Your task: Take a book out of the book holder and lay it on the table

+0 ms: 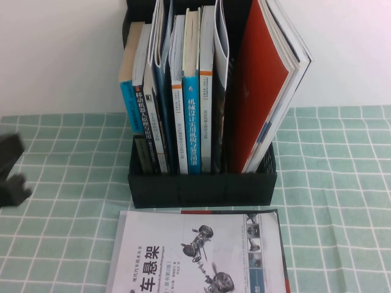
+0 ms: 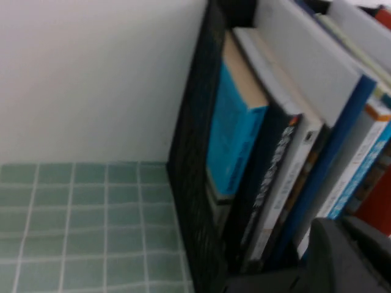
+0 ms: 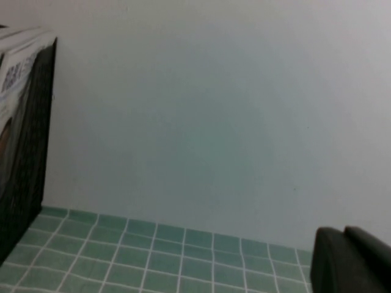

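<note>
The black book holder (image 1: 201,186) stands mid-table with several books upright between its dividers, among them a thin blue-edged magazine (image 1: 162,67) and a red-covered magazine (image 1: 263,91) leaning at the right end. Which one is the task's book I cannot tell. My left gripper (image 1: 12,174) hovers at the far left edge, apart from the holder. In the left wrist view the left gripper (image 2: 342,229) is shut and empty, facing the holder's left wall (image 2: 192,159) and the book spines. My right gripper (image 3: 344,235) is shut and empty, to the right of the holder (image 3: 27,152), and outside the high view.
A white magazine with a car-suspension picture (image 1: 195,253) lies flat on the green grid table (image 1: 330,201) just in front of the holder. A white wall rises right behind the holder. Bare cloth shows on both sides of it.
</note>
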